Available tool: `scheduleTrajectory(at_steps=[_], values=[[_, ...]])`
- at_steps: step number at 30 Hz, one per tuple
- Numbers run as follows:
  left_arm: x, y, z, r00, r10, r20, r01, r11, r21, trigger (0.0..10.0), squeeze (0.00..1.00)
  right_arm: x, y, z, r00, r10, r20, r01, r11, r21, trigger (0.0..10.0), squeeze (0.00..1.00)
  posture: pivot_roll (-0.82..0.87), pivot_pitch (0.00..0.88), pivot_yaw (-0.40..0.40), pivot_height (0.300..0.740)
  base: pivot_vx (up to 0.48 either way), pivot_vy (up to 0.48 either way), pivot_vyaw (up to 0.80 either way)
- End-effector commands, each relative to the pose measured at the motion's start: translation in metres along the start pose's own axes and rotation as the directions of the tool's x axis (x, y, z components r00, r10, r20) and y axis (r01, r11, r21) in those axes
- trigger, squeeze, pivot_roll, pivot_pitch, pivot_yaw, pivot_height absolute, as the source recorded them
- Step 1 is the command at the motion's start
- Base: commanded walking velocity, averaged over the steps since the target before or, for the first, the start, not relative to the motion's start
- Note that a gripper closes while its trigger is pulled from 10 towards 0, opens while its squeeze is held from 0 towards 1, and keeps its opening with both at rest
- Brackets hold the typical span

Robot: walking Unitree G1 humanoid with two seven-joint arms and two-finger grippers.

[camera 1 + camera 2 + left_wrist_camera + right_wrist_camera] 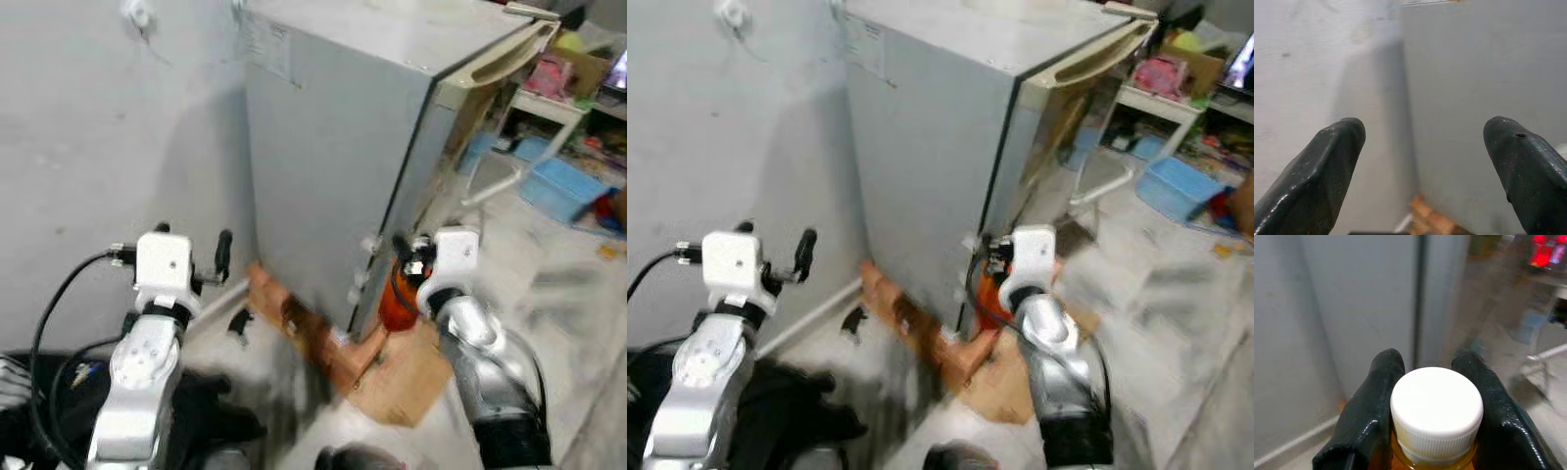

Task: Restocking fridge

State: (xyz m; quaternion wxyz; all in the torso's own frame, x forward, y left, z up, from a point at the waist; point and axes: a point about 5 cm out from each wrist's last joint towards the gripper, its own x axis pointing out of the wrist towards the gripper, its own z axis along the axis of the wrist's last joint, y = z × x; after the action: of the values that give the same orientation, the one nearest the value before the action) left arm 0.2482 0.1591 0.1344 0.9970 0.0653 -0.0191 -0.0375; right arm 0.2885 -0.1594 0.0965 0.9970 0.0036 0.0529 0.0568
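Note:
A grey fridge (333,147) stands ahead on wooden blocks, its side facing me and its cream-edged door (490,69) on the right shut. My right gripper (404,262) is shut on an orange bottle (395,299) with a white cap (1436,407), held low near the fridge's front corner. The black fingers (1376,401) clamp the bottle just under the cap. My left gripper (1422,161) is open with nothing in it, raised beside the fridge's side wall near the grey room wall; one of its fingers (223,255) points up.
Wooden blocks (294,318) and a cardboard sheet (407,377) lie under the fridge. A grey wall (98,147) closes the left. A blue bin (563,186), a white rack (490,186) and clutter fill the right background. A black cable (49,304) loops by my left arm.

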Motion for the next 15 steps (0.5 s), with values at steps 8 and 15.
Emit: scheduleTrajectory(at_steps=[8,15], values=[[0.0004,-0.0012,0.0031,1.000,-0.011,0.006,0.011,1.000,-0.015,10.0,0.00,0.0002,-0.0057,0.0091,0.999,-0.022,0.040,0.022,1.000,-0.008,10.0,0.00,0.10,0.000,-0.074,0.740,0.000,-0.399,0.00],[0.0010,0.0026,0.0032,0.999,0.039,0.013,-0.039,0.999,-0.004,10.0,0.00,-0.0001,-0.0044,0.0103,0.999,-0.021,0.046,0.022,1.000,-0.014,10.0,0.00,0.10,0.000,-0.073,0.740,0.000,-0.236,0.00]])
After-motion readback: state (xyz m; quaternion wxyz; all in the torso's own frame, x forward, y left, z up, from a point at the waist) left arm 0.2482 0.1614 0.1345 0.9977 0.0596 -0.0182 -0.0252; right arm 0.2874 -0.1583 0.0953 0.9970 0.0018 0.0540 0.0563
